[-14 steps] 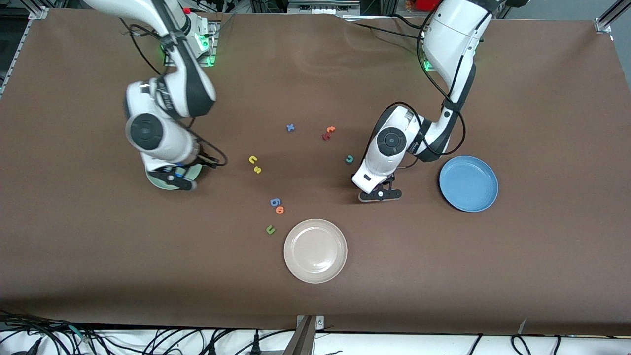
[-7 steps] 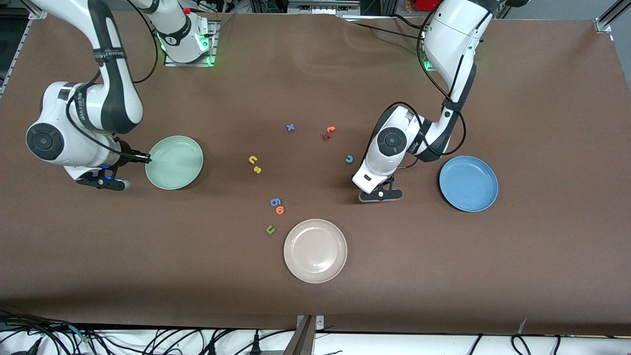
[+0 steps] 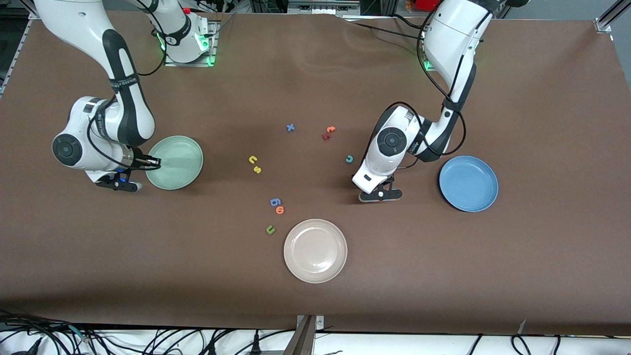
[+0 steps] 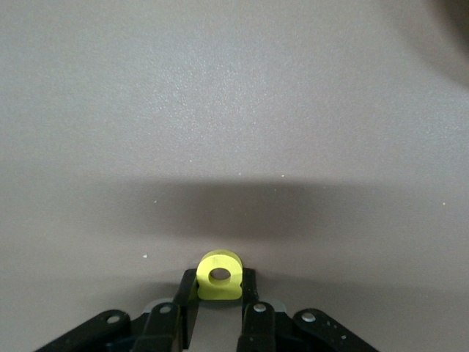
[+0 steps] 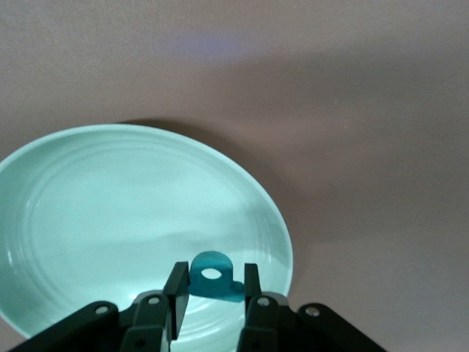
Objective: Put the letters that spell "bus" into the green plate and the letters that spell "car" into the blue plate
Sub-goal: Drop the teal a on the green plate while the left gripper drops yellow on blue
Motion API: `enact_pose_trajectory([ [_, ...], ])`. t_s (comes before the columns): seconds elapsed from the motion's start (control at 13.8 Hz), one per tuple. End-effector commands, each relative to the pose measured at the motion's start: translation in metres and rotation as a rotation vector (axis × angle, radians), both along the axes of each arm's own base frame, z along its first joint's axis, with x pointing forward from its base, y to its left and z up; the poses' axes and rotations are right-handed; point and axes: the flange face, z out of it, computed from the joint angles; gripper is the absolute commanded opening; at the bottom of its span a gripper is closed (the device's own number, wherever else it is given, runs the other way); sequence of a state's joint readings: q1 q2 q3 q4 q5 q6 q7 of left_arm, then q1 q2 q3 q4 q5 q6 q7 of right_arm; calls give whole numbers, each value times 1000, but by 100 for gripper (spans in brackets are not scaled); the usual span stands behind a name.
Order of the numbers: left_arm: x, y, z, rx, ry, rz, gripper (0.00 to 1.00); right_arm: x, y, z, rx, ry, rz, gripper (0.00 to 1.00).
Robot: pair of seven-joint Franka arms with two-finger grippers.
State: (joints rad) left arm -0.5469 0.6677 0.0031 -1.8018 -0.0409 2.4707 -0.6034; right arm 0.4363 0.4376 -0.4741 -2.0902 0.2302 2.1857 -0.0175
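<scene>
My left gripper (image 3: 380,195) is down at the table between the teal "c" (image 3: 349,159) and the blue plate (image 3: 468,183). In the left wrist view it (image 4: 218,284) is shut on the yellow "a" (image 4: 218,271). My right gripper (image 3: 121,186) is at the green plate's (image 3: 175,162) rim toward the right arm's end. The right wrist view shows it (image 5: 214,276) shut on the teal "b" (image 5: 211,274) above the green plate (image 5: 110,205). The yellow "u" (image 3: 253,159) and yellow "s" (image 3: 257,169) lie together mid-table.
A beige plate (image 3: 315,250) sits nearest the front camera. A blue "6"-like letter (image 3: 275,201), an orange "o" (image 3: 280,210) and an olive "u" (image 3: 270,229) lie beside it. A blue "x" (image 3: 290,127), an orange "t" (image 3: 331,129) and a dark red letter (image 3: 326,136) lie farther back.
My right arm swung from over the green plate out toward its end of the table, then came back to the plate's rim. The left arm stayed where it was.
</scene>
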Motion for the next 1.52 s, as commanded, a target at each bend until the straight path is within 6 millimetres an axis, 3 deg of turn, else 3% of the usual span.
enact_pose_trajectory([
  [0.0,20,6,22,57,23,-18,20,-9,-3,-13,12,-12,11,22],
  [0.15,29,18,33,88,76,-43,20,-10,-2,-14,13,-11,13,39],
  [0.22,33,28,43,89,87,-66,20,-9,-1,-12,15,-12,14,60],
  [0.29,37,43,50,94,103,-79,20,-8,0,-8,20,-16,14,92],
  [0.36,39,55,53,97,122,-95,19,-6,4,7,36,-24,13,99],
  [0.65,53,111,75,83,147,-160,18,14,31,70,86,43,-13,99],
  [0.8,54,146,86,71,151,-195,17,22,51,88,83,43,-39,99],
  [1.02,44,205,98,51,164,-251,17,26,107,93,74,23,-111,98],
  [1.16,29,233,103,37,143,-281,17,24,155,90,43,-6,-186,98],
  [1.45,1,252,93,32,69,-310,16,11,242,53,-35,-86,-311,98],
])
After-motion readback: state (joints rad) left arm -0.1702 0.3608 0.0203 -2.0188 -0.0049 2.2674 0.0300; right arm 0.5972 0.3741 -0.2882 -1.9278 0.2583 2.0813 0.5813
